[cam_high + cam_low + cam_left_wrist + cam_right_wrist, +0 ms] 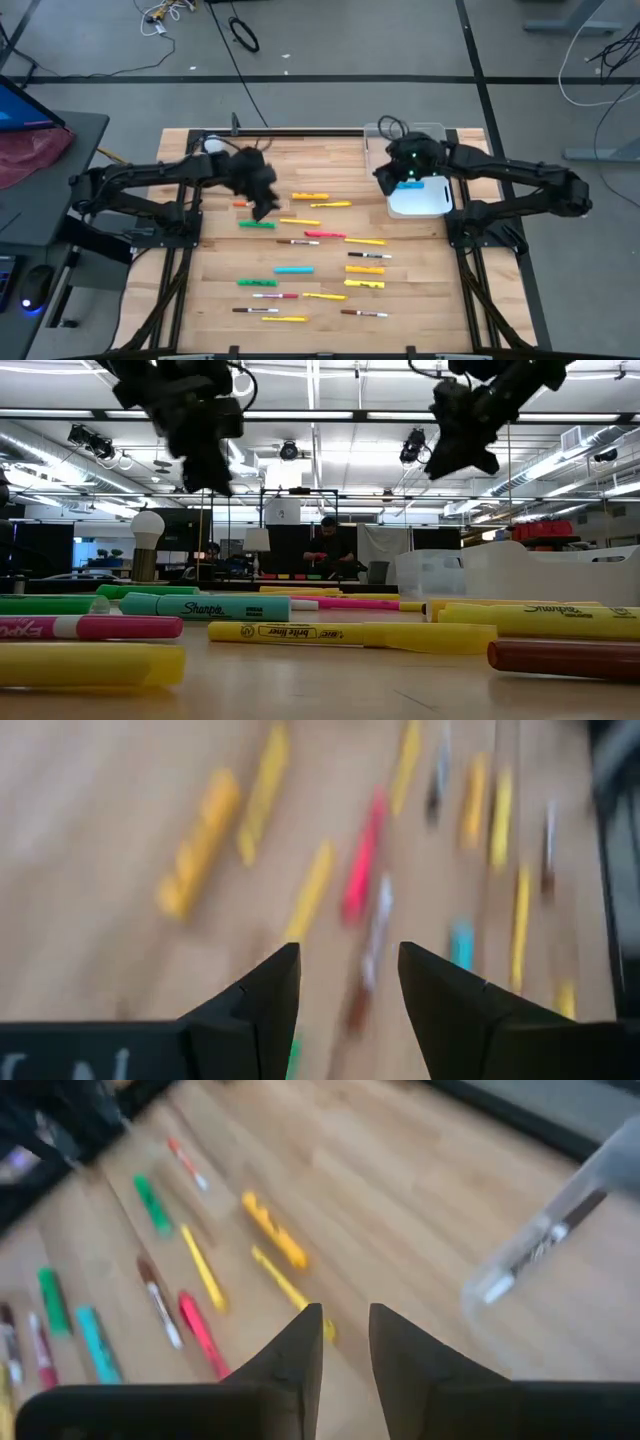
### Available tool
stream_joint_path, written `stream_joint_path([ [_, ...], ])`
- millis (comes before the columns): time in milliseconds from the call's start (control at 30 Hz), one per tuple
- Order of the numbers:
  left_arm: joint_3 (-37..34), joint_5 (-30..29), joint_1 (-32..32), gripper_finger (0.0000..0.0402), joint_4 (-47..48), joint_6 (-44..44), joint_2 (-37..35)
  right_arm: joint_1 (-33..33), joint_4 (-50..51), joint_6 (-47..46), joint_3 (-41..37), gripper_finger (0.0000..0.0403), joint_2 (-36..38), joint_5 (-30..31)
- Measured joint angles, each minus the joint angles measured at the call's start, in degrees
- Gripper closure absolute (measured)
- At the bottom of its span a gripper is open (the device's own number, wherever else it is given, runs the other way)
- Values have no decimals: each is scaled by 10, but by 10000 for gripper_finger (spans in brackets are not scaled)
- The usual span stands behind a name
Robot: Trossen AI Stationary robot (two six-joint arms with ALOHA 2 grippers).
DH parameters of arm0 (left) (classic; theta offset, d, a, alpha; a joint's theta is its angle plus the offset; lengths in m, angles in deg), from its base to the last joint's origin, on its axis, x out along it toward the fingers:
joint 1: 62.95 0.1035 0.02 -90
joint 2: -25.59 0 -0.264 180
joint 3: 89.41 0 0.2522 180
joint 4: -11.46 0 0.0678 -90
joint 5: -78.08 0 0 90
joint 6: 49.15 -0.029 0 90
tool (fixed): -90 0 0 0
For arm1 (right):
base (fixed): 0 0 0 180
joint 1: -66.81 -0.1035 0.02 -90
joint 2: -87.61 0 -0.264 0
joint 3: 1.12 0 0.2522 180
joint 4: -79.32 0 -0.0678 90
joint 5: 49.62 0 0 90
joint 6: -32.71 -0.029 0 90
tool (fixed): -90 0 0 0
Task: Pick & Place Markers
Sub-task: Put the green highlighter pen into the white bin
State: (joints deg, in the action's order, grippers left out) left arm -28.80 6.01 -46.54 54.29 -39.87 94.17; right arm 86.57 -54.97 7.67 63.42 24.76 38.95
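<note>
My right claw [392, 180] hangs beside the bin [420, 197], fingers narrow with nothing between them (drop spot, I judge). My left claw [262, 203] hovers partly open and empty over the markers [322, 234], which lie scattered below on the surface [200, 300], awaiting pickup.

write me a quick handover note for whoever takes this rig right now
Left gripper: open, empty, raised over the markers at the table's left.
Right gripper: empty, a narrow gap between its fingers, raised beside the clear bin at the table's right.
Markers: scattered flat across the middle of the wooden table; none is held.
Done: cannot tell whether any marker lies in the bin.
Left: pick and place the markers on the table.
</note>
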Motion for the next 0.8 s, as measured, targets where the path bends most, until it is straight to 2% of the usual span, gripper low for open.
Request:
stream_joint_path([
  [133,0,-2,-26,225,129,-69,0,-8,-2,2,-29,303,0,-25],
  [300,-26,-29,-46,225,171,-78,0,-13,-68,-20,-62,267,0,-22],
  [433,-69,-32,-58,224,147,-86,0,-13,-130,-30,-73,239,0,-43],
  [567,-108,-69,-74,213,69,-78,0,-13,-141,-30,-74,222,1,-61],
  [700,-140,-125,-93,201,16,-85,0,-13,-141,-30,-74,216,1,-71],
  [800,-163,-135,-106,198,-12,-85,0,-13,-142,-30,-74,216,1,-81],
])
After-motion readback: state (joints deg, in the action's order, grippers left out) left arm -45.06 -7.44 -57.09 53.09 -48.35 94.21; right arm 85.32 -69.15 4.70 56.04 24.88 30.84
